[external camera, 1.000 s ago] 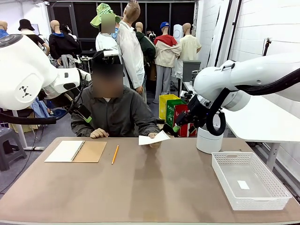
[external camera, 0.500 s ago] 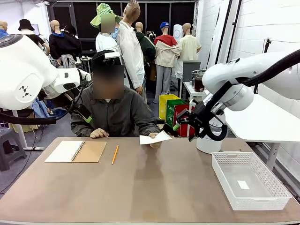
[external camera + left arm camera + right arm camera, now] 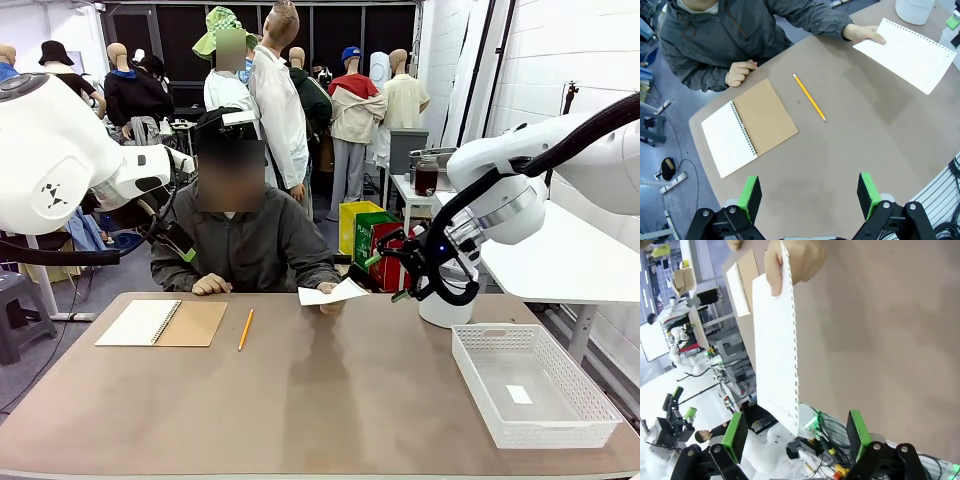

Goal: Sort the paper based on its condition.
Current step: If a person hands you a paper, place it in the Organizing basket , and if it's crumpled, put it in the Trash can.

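Observation:
The paper [image 3: 333,293] is a white sheet with a perforated edge. The person's hand [image 3: 327,303] holds it just above the table's far edge. My right gripper [image 3: 385,278] hovers open right beside the sheet's right end. In the right wrist view the paper [image 3: 775,355] hangs from the person's fingers, and its near corner reaches down between my open gripper's [image 3: 795,435] green pads without touching them. My left gripper [image 3: 809,197] is open and empty, high over the table, with the paper [image 3: 910,50] far off at the upper right.
A spiral notebook [image 3: 160,323] with a brown cover lies open at the far left beside a yellow pencil [image 3: 245,328]. A white mesh basket [image 3: 590,400] holding a small label [image 3: 519,394] stands at the right. A white cylinder [image 3: 445,300] is behind it.
The right arm's elbow has swung to the right and its wrist has turned and dropped a little, keeping the gripper by the paper's right end. The left arm and the person's hands stayed put.

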`<action>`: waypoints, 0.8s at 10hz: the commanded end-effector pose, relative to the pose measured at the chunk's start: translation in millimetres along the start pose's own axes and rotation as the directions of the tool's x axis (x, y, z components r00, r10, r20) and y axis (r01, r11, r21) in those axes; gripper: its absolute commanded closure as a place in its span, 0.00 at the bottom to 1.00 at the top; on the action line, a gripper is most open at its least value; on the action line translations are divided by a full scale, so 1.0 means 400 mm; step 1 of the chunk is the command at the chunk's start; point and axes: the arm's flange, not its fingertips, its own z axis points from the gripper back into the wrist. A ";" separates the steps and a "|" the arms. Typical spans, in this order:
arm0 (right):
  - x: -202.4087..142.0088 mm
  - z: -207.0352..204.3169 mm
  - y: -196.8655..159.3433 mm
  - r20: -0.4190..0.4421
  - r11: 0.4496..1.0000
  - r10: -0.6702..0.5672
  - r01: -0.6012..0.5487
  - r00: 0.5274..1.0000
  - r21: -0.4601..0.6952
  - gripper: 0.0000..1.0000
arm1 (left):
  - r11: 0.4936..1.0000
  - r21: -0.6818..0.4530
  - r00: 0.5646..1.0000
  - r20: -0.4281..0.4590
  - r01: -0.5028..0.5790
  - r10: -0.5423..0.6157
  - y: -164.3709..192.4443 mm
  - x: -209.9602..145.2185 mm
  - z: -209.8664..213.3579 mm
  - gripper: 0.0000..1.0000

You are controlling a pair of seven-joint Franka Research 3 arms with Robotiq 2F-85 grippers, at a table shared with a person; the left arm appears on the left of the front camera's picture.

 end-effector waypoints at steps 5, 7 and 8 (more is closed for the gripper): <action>0.014 -0.026 -0.031 -0.081 0.993 -0.103 0.108 0.991 0.058 0.00 | 1.000 0.000 1.000 -0.002 -0.001 0.001 0.002 0.003 0.002 0.00; 0.024 -0.053 -0.054 -0.150 0.983 -0.140 0.155 0.979 0.099 0.00 | 1.000 0.000 1.000 -0.002 -0.001 0.001 0.002 0.003 0.002 0.00; 0.032 -0.065 -0.066 -0.190 0.976 -0.143 0.171 0.971 0.136 0.00 | 1.000 0.000 1.000 -0.002 -0.001 0.001 0.002 0.003 0.002 0.00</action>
